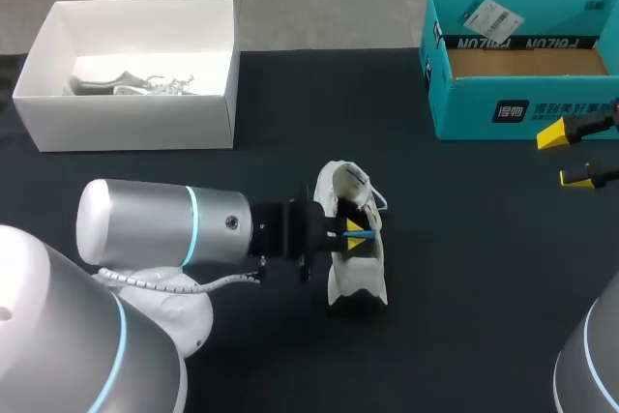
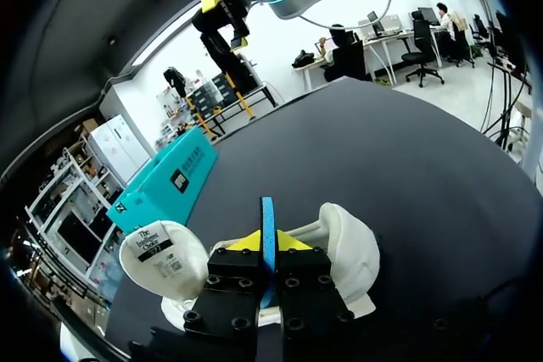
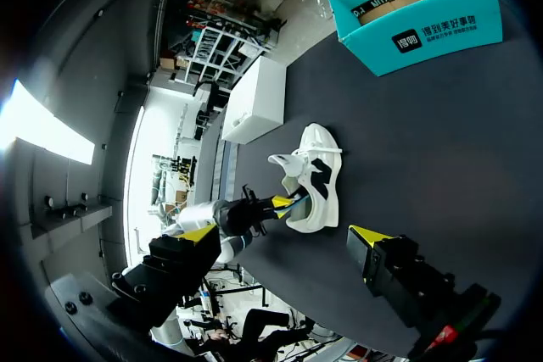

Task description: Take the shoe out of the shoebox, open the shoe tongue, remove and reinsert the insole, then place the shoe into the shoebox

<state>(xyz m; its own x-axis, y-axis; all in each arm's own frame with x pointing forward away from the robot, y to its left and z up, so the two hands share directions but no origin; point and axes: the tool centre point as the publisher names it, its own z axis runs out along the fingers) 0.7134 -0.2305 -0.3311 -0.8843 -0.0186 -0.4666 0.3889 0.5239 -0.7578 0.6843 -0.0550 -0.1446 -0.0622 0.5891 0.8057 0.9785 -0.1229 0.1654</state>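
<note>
A white shoe [image 1: 353,268] with black patches lies on the dark table near the middle, its tongue [image 2: 161,256] folded out to one side. My left gripper [image 1: 356,231] reaches into the shoe's opening. Its yellow tips are pressed together on the edge of a thin blue insole [image 2: 268,226], which stands up between them. The right wrist view shows the same shoe [image 3: 318,184] with the left gripper [image 3: 284,203] at its opening. My right gripper [image 1: 566,156] hangs open and empty at the far right, just in front of the teal shoebox [image 1: 522,108].
The teal shoebox, open-topped with a brown floor, stands at the back right. A white open box [image 1: 126,123] at the back left holds another pale shoe [image 1: 131,82]. My left arm's thick silver link lies low across the front left.
</note>
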